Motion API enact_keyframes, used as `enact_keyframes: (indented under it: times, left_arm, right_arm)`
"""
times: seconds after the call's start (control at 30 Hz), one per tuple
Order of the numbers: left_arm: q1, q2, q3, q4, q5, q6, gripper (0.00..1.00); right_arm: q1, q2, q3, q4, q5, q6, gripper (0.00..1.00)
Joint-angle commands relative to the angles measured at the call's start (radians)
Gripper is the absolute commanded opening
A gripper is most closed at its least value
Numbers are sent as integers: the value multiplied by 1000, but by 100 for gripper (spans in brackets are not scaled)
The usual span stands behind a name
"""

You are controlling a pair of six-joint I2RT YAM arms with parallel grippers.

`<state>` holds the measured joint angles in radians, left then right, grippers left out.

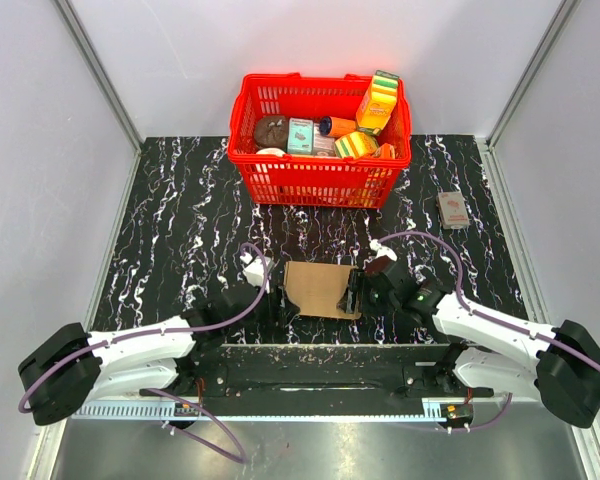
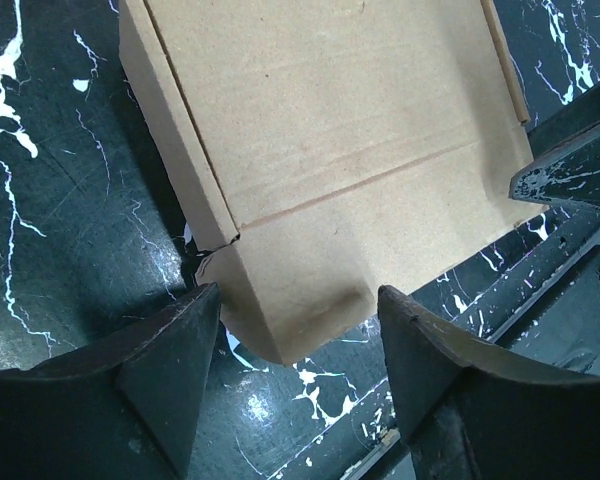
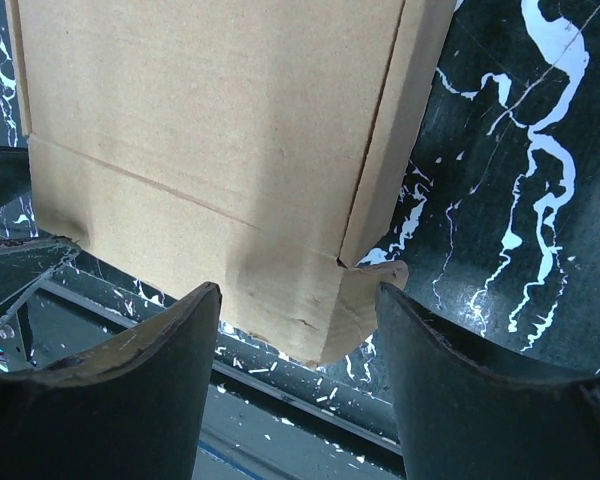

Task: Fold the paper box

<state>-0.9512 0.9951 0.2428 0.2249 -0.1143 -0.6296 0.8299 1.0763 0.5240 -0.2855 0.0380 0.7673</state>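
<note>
The paper box [image 1: 320, 288] lies at the table's [image 1: 180, 220] near edge, between my arms; my left gripper [image 2: 300, 300] and right gripper [image 3: 298, 295] stand part open, each straddling a box corner, clamping nothing; probably placed to steady both ends for folding.

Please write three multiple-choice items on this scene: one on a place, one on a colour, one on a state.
1. Where does the box lie? A at the far left; B between the left pincer and the right pincer; C at the far right.
2. What colour is the basket? A red; B blue; C green.
3. How do the pincers stand? A both shut tight; B one out of view; C both open at a box corner.
Key: 1 B, a pincer flanks each side; 2 A, its mesh walls are red; 3 C, each wrist view shows a wide gap around a corner.
</note>
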Motion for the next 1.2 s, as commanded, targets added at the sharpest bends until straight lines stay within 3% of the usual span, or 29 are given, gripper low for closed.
enact_keyframes:
  times: [0.0, 0.33, 0.7, 1.17]
  left_arm:
    - [-4, -4, 42, 54, -16, -5, 68]
    - [-4, 10, 50, 48, -4, -2, 64]
    - [-14, -13, 41, 34, 2, -5, 56]
    - [-15, -7, 20, 45, -15, 14, 52]
  right_arm:
    - [6, -3, -5, 45, -15, 17, 69]
    - [6, -16, -15, 45, -15, 24, 68]
    - [6, -18, -13, 42, -16, 35, 59]
    - [6, -16, -45, 88, -27, 38, 54]
